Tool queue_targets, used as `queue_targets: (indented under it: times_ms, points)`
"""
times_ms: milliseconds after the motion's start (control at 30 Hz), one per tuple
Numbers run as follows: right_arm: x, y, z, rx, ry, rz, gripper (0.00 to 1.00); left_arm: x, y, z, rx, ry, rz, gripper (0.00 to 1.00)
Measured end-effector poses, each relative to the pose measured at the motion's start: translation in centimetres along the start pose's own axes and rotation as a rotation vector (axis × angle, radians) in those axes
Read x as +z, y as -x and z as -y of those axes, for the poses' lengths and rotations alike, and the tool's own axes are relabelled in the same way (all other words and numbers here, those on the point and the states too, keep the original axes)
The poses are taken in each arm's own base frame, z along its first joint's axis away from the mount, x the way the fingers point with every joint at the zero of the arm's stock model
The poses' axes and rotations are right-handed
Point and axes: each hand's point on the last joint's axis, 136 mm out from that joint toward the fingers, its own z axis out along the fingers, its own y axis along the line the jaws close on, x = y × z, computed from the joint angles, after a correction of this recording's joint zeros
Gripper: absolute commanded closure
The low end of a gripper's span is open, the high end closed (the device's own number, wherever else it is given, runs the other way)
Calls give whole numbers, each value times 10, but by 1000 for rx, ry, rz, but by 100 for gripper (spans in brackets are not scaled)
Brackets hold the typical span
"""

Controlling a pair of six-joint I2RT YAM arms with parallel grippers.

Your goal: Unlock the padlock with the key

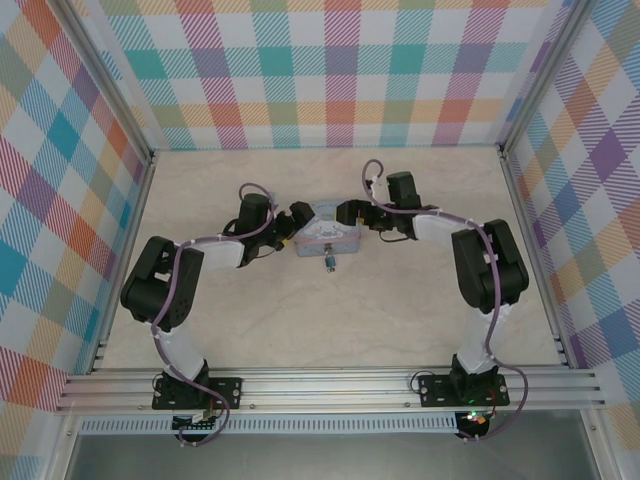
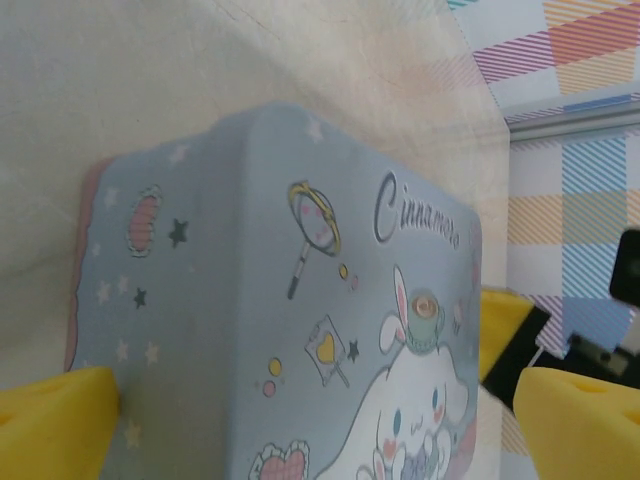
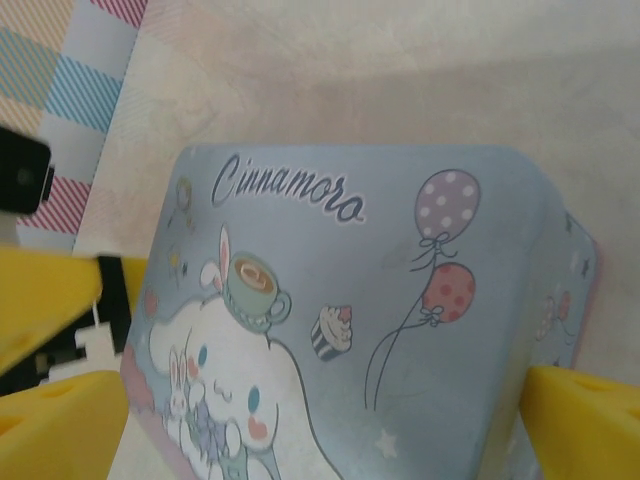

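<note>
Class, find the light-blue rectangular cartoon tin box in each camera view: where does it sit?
Top external: the light-blue rectangular cartoon tin box, small, mid-table.
Left wrist: the tin, close up, centre to bottom.
Right wrist: the tin, close up, centre to bottom.
Shared landmark: the tin's Cinnamoro lettering, in both wrist views.

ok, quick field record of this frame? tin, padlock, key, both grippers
tin: mid-table, printed face up, between the two grippers
padlock: on the table at the tin's near side, not held
key: too small to make out
left gripper: open, fingers straddling the tin's left end
right gripper: fingers straddling the tin's right end; open, not gripping
</note>
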Motion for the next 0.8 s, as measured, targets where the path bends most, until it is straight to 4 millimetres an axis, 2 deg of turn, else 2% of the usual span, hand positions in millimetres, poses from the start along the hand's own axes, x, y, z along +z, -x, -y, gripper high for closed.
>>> queue_targets:
  times_ms: [233, 333, 433, 567, 633, 700, 800]
  points:
    - [11, 25, -5, -83, 29, 21, 0, -30, -23, -3, -16, -1, 13, 0]
    - [5, 34, 0, -110, -5, 51, 0, -40, -30, -2, -25, -3, 22, 0]
    - [-13, 33, 8, -110, -57, 80, 0, -49, -30, 1, -21, -4, 44, 0]
    - [-57, 15, 1, -93, -89, 126, 9, -66, -21, 11, 22, 5, 100, 0]
    - [-68, -2, -11, -91, -72, 137, 12, -74, -16, 15, 49, 12, 125, 0]
    - [-64, -31, -23, -80, -37, 114, 17, -79, -13, 17, 69, 25, 142, 0]
    - [-42, -79, -28, -34, 3, 32, 22, -80, -10, 19, 89, 42, 141, 0]
